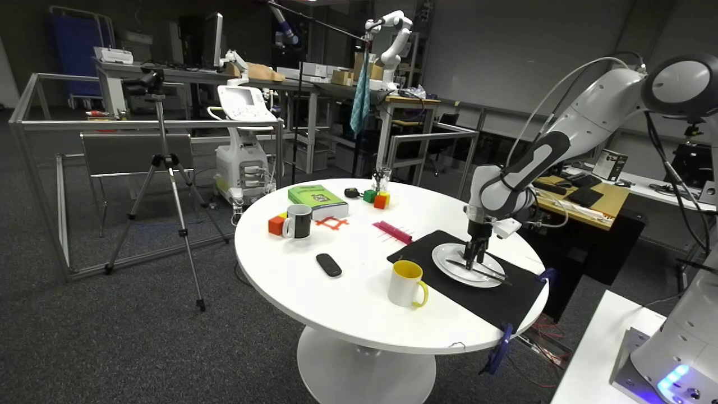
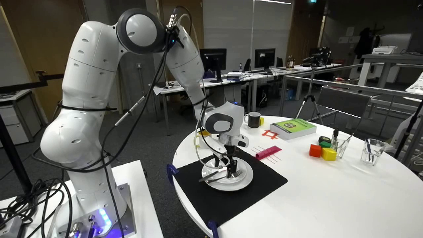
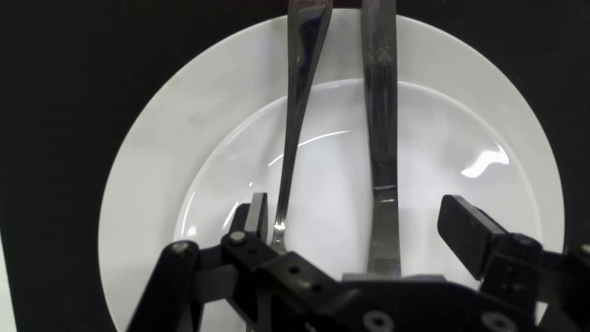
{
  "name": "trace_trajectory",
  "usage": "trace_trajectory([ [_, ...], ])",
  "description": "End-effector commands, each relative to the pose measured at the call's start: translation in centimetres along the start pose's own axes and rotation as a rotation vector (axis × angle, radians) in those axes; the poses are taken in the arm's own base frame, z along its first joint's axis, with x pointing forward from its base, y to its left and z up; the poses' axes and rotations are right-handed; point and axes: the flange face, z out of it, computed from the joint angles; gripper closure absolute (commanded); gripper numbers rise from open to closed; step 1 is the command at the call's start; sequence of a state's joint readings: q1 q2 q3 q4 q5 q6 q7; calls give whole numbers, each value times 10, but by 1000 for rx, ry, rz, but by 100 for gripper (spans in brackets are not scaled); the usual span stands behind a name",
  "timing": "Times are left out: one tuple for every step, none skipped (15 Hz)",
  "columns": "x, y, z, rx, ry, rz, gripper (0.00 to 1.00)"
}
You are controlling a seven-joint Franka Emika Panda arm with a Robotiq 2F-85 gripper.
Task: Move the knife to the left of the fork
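In the wrist view the metal knife and the metal fork lie side by side on a white plate, the fork on the left. Their handles reach past the plate's top rim. My gripper is open and low over the plate. Its left finger is just left of the fork's neck; its right finger is apart from the knife, to its right. The gripper body hides the knife's tip and the fork's tines there. The gripper also shows over the plate in both exterior views. The fork's tines show in an exterior view.
The plate stands on a black mat held by blue clamps at the table edge. A yellow-handled mug stands beside the mat. A pink rack, colored blocks, a book and a glass are farther off.
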State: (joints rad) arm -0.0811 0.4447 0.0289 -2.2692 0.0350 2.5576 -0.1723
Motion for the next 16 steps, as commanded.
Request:
trace_trajectory([
  [-2, 6, -2, 9, 20, -19, 0],
  [-2, 6, -2, 10, 20, -21, 0],
  [-1, 7, -2, 8, 23, -21, 0],
  [-1, 7, -2, 5, 24, -18, 0],
  [0, 8, -2, 4, 25, -18, 0],
  [1, 8, -3, 3, 27, -17, 0],
  [2, 9, -3, 1, 31, -14, 0],
  [3, 10, -4, 0, 34, -13, 0],
  [5, 11, -4, 0, 37, -12, 0],
  [6, 11, -5, 0, 40, -11, 0],
  [8, 12, -6, -1, 43, -10, 0],
  [10, 12, -6, 0, 43, -11, 0],
  [12, 12, -6, 0, 42, -11, 0],
  [13, 12, -6, 0, 42, -11, 0],
  [15, 12, -6, -1, 43, -11, 0],
  [15, 12, -6, 0, 42, -12, 0],
])
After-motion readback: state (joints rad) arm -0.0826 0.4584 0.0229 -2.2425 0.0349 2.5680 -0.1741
